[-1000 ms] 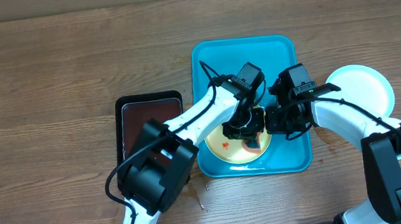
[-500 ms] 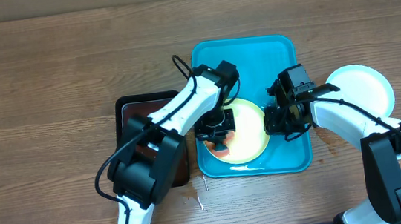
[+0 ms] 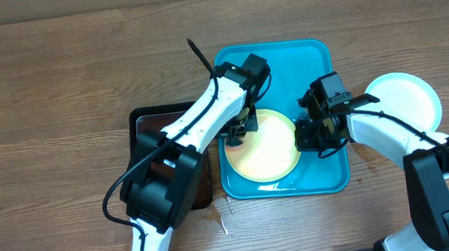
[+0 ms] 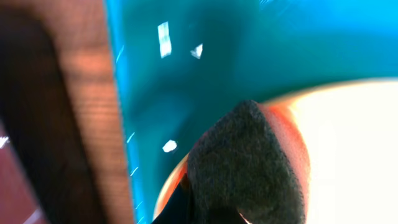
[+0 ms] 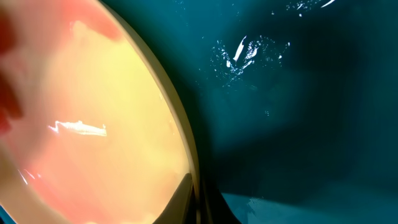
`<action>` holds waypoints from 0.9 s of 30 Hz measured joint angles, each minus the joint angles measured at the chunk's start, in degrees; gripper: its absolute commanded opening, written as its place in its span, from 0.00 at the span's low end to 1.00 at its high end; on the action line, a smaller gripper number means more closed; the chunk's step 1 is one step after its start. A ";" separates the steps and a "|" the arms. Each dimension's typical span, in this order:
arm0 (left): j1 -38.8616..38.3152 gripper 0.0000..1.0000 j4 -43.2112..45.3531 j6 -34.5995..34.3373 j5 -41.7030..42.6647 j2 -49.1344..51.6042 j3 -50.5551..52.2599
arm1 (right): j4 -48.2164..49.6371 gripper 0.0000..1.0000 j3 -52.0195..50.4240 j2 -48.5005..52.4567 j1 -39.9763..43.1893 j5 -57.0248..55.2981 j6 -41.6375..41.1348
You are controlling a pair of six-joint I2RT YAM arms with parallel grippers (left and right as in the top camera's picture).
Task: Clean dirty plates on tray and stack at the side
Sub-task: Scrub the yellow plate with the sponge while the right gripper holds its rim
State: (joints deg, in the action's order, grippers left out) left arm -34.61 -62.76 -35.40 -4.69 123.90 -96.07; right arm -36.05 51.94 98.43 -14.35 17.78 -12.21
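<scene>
Left pincer (image 3: 242,129) with sponge (image 4: 245,165) shifted upward; plate (image 3: 270,150) lies in tray (image 3: 285,61).

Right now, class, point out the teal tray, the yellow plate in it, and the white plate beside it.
teal tray (image 3: 285,65): overhead view, bare floor near its far end.
yellow plate (image 3: 270,150): overhead view, its centre.
white plate (image 3: 409,93): overhead view, its open middle.

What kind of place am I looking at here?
Likely a robot test bench, not a real kitchen: a plain wooden table, two robot arms, and a teal tray holding one yellowish plate.
</scene>
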 measured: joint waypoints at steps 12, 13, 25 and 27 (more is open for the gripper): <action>-4.02 0.04 7.80 1.29 21.29 3.43 -0.09 | -0.76 0.04 0.00 0.00 0.11 -0.22 0.15; -4.57 0.04 7.93 1.36 22.69 3.52 -0.09 | -0.81 0.04 0.00 0.00 0.13 -0.20 0.22; -4.28 0.04 -4.02 1.38 24.17 4.44 -0.31 | -0.83 0.04 0.00 0.00 0.11 -0.22 0.26; -3.30 0.04 -5.99 1.20 22.08 4.46 -0.31 | -0.74 0.04 0.00 0.00 0.11 -0.07 0.24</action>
State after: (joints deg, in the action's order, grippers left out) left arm -37.91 -68.75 -34.20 17.39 128.35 -96.38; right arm -36.80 51.94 98.43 -14.24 17.72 -11.97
